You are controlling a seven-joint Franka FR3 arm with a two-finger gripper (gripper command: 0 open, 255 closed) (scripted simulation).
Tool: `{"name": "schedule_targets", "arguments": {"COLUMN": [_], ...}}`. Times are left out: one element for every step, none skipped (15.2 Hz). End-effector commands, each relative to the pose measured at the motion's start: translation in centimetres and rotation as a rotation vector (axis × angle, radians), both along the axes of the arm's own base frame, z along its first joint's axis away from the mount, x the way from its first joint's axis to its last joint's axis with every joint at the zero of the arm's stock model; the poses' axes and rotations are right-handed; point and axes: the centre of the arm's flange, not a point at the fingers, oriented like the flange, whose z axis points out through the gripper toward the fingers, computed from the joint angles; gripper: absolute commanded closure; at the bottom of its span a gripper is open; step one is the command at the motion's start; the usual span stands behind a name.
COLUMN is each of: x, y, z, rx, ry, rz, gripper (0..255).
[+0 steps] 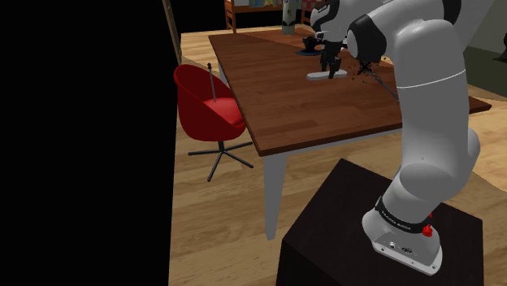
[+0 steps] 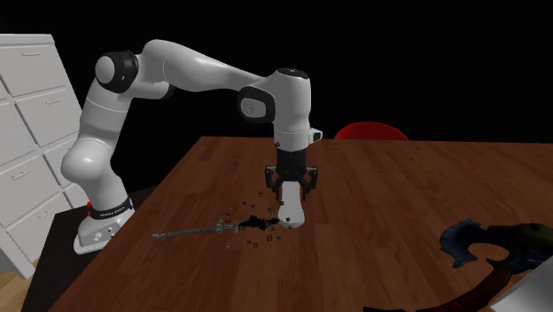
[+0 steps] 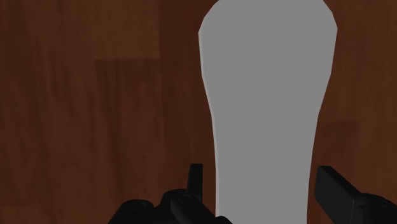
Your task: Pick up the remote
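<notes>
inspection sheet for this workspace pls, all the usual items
surface: brown wood table
job's things: grey remote, flat on the table
clutter: dark bits and a thin rod beside the remote; dark blue thing farther off
gripper: gripper open, low over the remote, fingers astride it
cables: nothing seen
surroundings: red chair, wood floor, white drawers, black area

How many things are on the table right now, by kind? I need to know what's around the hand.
Grey remote: 1, between the open fingers of the hand
Dark stick with loose bits: 1
Dark blue object: 1
Greyish tall object at the far end: 1
Total: 4
</notes>
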Motion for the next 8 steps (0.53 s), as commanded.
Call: {"name": "schedule_targets", "arguments": {"x": [-0.1,-0.1,-0.1,-0.1,-0.1,-0.1,-0.1,-0.1], "y": [0.0,0.0,0.0,0.0,0.0,0.0,0.0,0.0], "z": [1.1,1.6,2.1,2.7,3.2,3.7,4.3,4.8], "rx": [0.000,0.000,0.000,0.000,0.000,0.000,0.000,0.000], "ry": [0.000,0.000,0.000,0.000,0.000,0.000,0.000,0.000], "rz": [0.000,0.000,0.000,0.000,0.000,0.000,0.000,0.000], "gripper": [255,255,255,255,255,255,255,255]}}
